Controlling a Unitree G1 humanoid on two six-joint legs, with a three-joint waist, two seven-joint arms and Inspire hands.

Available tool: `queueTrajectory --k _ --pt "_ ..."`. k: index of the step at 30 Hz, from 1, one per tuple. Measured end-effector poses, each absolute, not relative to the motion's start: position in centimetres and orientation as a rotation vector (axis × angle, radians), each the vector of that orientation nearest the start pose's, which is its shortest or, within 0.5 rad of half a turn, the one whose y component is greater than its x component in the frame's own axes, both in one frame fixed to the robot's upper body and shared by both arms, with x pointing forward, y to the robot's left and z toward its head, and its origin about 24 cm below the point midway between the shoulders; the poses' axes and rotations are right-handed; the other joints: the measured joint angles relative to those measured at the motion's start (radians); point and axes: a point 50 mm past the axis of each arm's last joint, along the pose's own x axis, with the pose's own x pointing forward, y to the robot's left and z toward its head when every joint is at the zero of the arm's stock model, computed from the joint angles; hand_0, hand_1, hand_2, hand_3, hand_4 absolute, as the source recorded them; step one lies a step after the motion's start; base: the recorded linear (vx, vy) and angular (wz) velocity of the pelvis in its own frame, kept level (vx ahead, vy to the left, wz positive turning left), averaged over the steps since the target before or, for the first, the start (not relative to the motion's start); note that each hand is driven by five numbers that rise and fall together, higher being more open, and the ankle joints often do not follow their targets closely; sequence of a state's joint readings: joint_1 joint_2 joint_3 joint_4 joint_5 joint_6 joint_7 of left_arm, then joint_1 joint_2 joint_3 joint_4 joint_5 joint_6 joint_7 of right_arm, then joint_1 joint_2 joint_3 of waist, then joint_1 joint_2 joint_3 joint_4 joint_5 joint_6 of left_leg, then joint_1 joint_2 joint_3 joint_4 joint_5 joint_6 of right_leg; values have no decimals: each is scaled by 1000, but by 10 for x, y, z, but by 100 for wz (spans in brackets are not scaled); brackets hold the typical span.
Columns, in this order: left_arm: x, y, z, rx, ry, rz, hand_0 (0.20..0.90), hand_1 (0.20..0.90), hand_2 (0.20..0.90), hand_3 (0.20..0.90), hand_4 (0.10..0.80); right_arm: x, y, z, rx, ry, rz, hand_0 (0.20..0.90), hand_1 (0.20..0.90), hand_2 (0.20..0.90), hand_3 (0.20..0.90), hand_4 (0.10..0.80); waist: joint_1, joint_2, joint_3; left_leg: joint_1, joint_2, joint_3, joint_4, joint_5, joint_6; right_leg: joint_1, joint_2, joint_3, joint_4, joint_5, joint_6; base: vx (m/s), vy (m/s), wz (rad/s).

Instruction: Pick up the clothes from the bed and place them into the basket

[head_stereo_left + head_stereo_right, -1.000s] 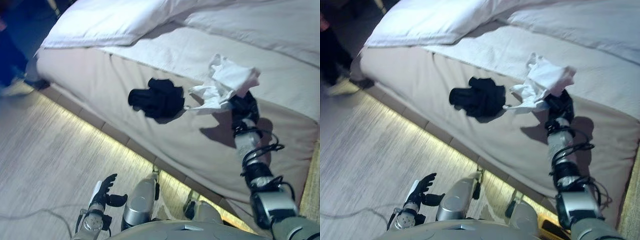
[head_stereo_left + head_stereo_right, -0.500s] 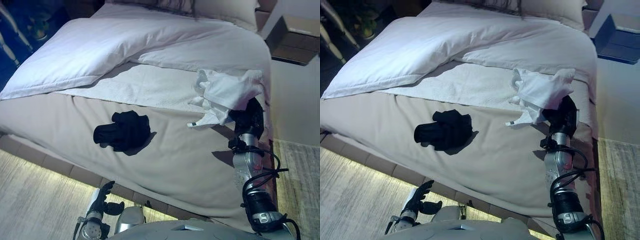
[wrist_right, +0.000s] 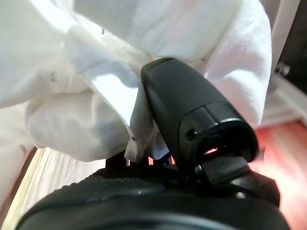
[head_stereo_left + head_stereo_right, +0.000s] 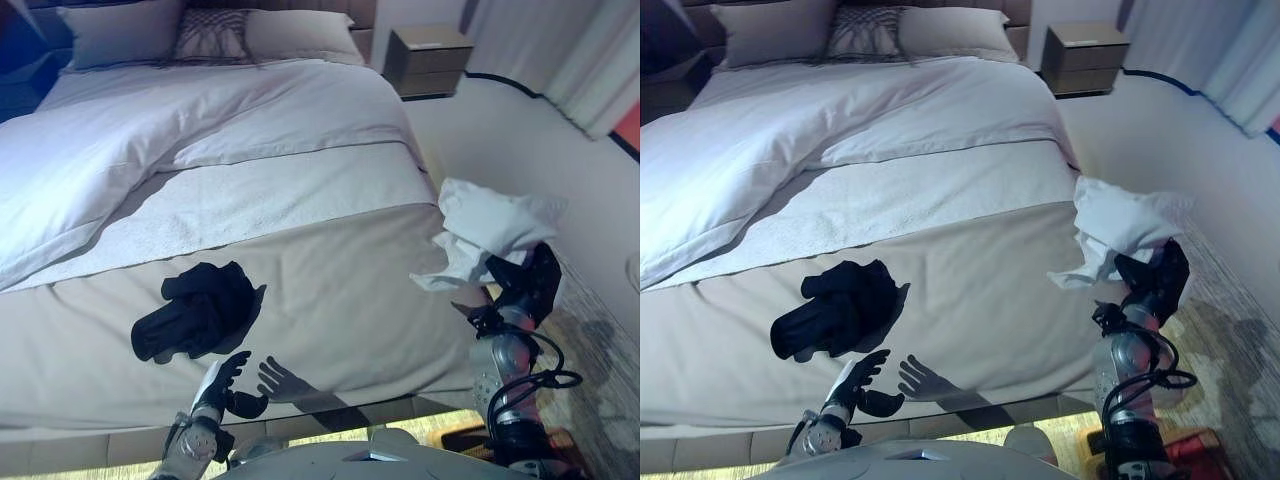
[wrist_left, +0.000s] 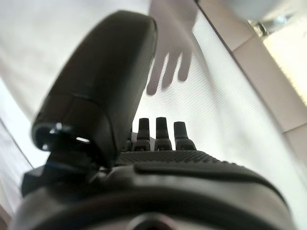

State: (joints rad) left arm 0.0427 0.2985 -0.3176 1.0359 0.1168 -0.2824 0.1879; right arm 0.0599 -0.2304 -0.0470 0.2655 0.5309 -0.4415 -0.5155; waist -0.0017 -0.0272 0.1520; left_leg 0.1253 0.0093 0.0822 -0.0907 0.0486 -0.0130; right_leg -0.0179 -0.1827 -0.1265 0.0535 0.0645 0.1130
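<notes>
A white garment (image 4: 487, 228) hangs bunched from my right hand (image 4: 527, 284), which is shut on it and holds it in the air just past the bed's right edge. In the right wrist view the white cloth (image 3: 96, 72) is pinched under my thumb (image 3: 192, 110). A black garment (image 4: 195, 310) lies crumpled on the beige cover of the bed (image 4: 340, 290), near its foot on the left. My left hand (image 4: 225, 385) is open and empty, low at the foot of the bed, below the black garment. Its straight fingers (image 5: 157, 129) show in the left wrist view.
The bed has a white duvet (image 4: 190, 130) and pillows (image 4: 210, 35) at the head. A nightstand (image 4: 428, 60) stands at the far right against the wall. A red object (image 4: 1180, 445) lies on the floor at the lower right, by a strip of carpet (image 4: 600, 340).
The whole view has swung to the right, so the camera has turned. My right hand has carried the white garment from over the bed to beyond its right edge. The black garment has not moved.
</notes>
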Motion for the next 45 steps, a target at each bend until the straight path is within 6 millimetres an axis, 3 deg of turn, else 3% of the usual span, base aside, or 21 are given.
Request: queueTrajectory --k 3,6,7,8,10,11,12,13,14,16,18,19,21,22,23,25,26,27,30,34,45 --pt "124 226 -138 574 818 -82 900 900 900 900 800 217 -252 6 333 -53 -732 300 300 300 200 100 37 21 8 19 27 143 -3 -14 26 -42 -38 -234 54 16 7 -274 75 -143" --pt "120 228 -139 591 840 -93 900 900 900 900 800 217 -249 2 344 -26 -728 300 300 300 200 100 53 56 6 -14 93 208 2 -4 37 -98 -77 -258 280 -16 31 -313 60 -88" --pt "121 229 -139 597 838 -98 900 900 900 900 800 217 -248 2 344 -23 -727 300 300 300 200 100 53 54 5 -18 98 213 3 2 29 -96 -87 -268 297 -30 25 -295 -6 -72" --pt "122 231 -138 607 838 -97 900 900 900 900 800 218 -243 -1 348 -7 -712 300 300 300 200 100 77 36 3 -21 97 236 21 5 9 -83 -93 -304 293 -32 -24 -187 -19 -80" --pt "126 226 -138 603 828 -121 900 900 900 900 800 225 -236 -3 338 15 -685 300 300 300 200 100 98 20 1 -67 54 198 76 -66 43 -100 -77 -290 237 -31 -32 -215 -79 -105" --pt "131 216 -138 587 810 -151 900 900 900 900 800 231 -236 -1 331 16 -677 300 300 300 200 100 107 29 -6 -92 -16 169 51 -74 64 -102 -32 -252 118 23 10 -181 -105 -112" --pt "131 212 -138 576 803 -159 900 900 900 900 800 235 -236 0 325 15 -670 300 300 300 200 100 117 50 -13 -98 -18 157 18 -63 85 -89 -2 -237 55 41 38 -155 -202 -178" --pt "141 214 -134 578 783 -149 900 900 900 900 800 244 -227 -4 330 57 -654 300 300 300 200 100 147 62 -9 -95 15 197 9 3 101 -82 -6 -306 127 -47 -8 -173 -272 -152" --pt "145 215 -132 580 767 -142 900 900 900 900 800 241 -222 -11 317 105 -642 300 300 300 200 100 149 53 -16 -101 40 233 23 4 100 -66 -25 -341 214 -114 -24 -165 -308 -169" --pt "154 222 -125 602 729 -130 900 900 900 900 800 241 -206 -19 300 163 -575 300 300 300 200 100 173 31 -25 -92 86 299 41 16 83 -8 -35 -408 236 -142 -6 -98 -239 -119" --pt "155 232 -123 631 737 -120 900 900 900 900 800 239 -188 -25 306 201 -520 300 300 300 200 100 170 -20 -40 -93 96 336 59 25 70 72 -34 -384 102 -117 -13 -160 -194 -100" --pt "154 236 -123 638 745 -115 900 900 900 900 800 239 -183 -29 301 225 -504 300 300 300 200 100 163 -42 -43 -98 92 343 72 28 64 116 -4 -345 -7 -118 -10 -135 -133 -67" --pt "160 227 -122 611 709 -130 900 900 900 900 800 234 -188 -40 278 285 -530 300 300 300 200 100 147 -38 -42 -147 149 314 174 25 47 127 42 -324 -72 -76 -55 -19 -100 -50" --pt "162 222 -121 594 683 -142 900 900 900 900 800 231 -192 -45 264 319 -546 300 300 300 200 100 150 -44 -42 -161 146 257 165 -21 -18 127 47 -292 -85 -76 -55 22 -37 -62" --pt "160 215 -123 570 677 -160 900 900 900 900 800 229 -198 -48 242 335 -563 300 300 300 200 100 149 -40 -42 -160 126 198 132 -27 -27 125 57 -265 -96 -75 -57 32 -10 -75" --pt "149 201 -129 508 692 -172 900 900 900 900 800 227 -211 -58 182 385 -593 300 300 300 200 100 180 -32 -43 -134 37 -36 31 -30 -32 105 76 -156 -113 -69 -67 14 5 -139" --pt "142 198 -132 484 705 -169 900 900 900 900 800 226 -216 -61 159 405 -605 300 300 300 200 100 201 -12 -45 -119 18 -74 1 -12 -27 101 98 -121 -126 -56 -75 8 11 -174" --pt "138 200 -133 477 715 -160 900 900 900 900 800 223 -219 -65 144 426 -616 300 300 300 200 100 205 1 -48 -122 33 -82 17 43 -34 108 115 -119 -141 -51 -73 21 0 -110" --pt "146 203 -130 489 698 -157 900 900 900 900 800 204 -231 -84 120 530 -687 300 300 300 200 100 190 -27 -45 -120 29 -87 14 46 -38 114 107 -155 -145 -55 -70 42 -24 -3" --pt "151 209 -127 504 692 -135 900 900 900 900 800 188 -240 -100 120 625 -748 300 300 300 200 100 215 -13 -39 -112 17 -112 13 50 -33 135 97 -185 -150 -54 -65 63 -20 21" --pt "113 242 -137 550 833 -50 900 900 900 900 800 200 -263 -99 227 646 -836 300 300 300 200 100 280 31 -49 -102 -2 -165 12 53 -35 168 87 -239 -150 -63 -51 38 -25 15"
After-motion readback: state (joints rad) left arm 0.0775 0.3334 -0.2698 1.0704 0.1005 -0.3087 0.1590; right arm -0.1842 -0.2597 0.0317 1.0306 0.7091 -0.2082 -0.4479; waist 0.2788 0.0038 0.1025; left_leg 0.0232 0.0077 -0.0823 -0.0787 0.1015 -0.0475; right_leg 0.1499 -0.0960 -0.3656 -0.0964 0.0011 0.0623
